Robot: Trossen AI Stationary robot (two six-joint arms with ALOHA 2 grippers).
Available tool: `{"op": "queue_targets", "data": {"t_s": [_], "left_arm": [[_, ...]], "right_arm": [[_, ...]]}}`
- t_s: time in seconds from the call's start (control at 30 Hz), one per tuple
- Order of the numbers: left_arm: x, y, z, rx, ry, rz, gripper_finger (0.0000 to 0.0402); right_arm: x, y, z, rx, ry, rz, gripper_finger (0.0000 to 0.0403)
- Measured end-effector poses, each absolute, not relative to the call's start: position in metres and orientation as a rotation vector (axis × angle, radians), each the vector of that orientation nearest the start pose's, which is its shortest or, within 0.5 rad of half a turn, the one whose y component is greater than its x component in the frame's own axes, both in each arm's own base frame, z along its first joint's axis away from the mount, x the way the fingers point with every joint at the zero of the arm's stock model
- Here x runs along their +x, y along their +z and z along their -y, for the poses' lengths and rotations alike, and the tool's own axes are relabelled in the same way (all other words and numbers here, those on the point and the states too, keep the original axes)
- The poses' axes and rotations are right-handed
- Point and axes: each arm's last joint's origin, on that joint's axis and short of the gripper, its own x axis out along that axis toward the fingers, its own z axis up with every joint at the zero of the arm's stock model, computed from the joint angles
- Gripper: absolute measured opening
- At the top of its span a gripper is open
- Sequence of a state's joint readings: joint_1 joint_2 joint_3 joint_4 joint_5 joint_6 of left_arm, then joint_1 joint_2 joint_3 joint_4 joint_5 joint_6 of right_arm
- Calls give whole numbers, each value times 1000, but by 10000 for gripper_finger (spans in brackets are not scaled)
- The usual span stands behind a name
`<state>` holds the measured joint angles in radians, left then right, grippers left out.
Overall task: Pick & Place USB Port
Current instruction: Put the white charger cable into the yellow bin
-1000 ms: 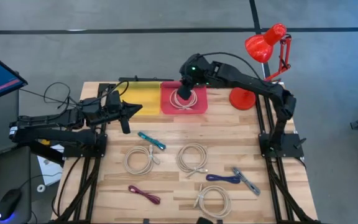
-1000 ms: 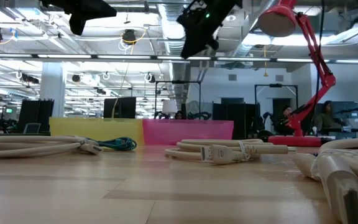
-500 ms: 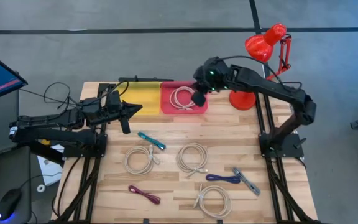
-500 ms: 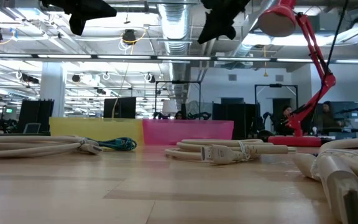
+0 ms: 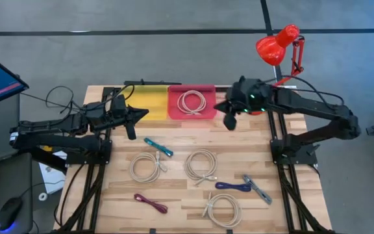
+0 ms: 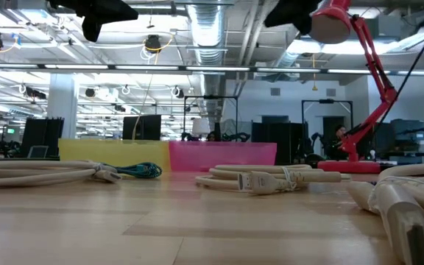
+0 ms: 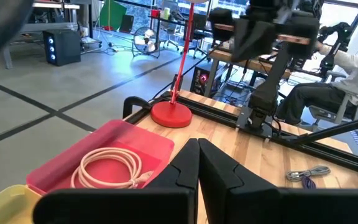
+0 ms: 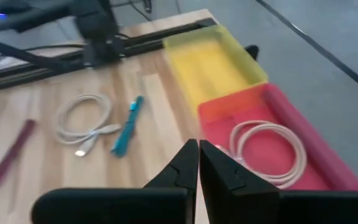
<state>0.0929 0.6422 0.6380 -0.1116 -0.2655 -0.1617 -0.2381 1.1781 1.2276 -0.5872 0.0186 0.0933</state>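
Note:
A coiled white USB cable (image 5: 192, 102) lies flat in the pink tray (image 5: 208, 112), which stands beside a yellow tray (image 5: 149, 99) at the table's far edge. My right gripper (image 5: 228, 122) hangs shut and empty in the air, just right of the pink tray. In its wrist view (image 8: 198, 145) the coil (image 8: 267, 151) lies beyond the fingertips. My left gripper (image 5: 143, 112) waits shut and empty above the table, left of the yellow tray, pointing toward the trays (image 7: 197, 144).
Loose on the wooden table are a teal cable (image 5: 158, 147), three white coils (image 5: 147, 166) (image 5: 202, 164) (image 5: 221, 208), a maroon cable (image 5: 151, 203) and a purple cable (image 5: 236, 186). A red desk lamp (image 5: 260, 101) stands at the far right, close behind my right gripper.
My right gripper has drawn back from above the pink tray toward the table's right edge, staying high. The white coil stays in the pink tray. My left arm has kept still.

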Motion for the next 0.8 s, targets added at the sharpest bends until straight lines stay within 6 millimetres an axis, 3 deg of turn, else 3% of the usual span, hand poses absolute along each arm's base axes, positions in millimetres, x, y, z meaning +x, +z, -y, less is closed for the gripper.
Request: {"op": "queue_targets", "data": {"t_s": [0.43, 0.8], "left_arm": [[148, 310, -21, -150, 366, -86, 6], [148, 310, -21, -151, 366, -78, 6]], "right_arm": [[173, 373, 22, 220, -184, -402, 8], [155, 373, 20, 221, -191, -438, 8]]}}
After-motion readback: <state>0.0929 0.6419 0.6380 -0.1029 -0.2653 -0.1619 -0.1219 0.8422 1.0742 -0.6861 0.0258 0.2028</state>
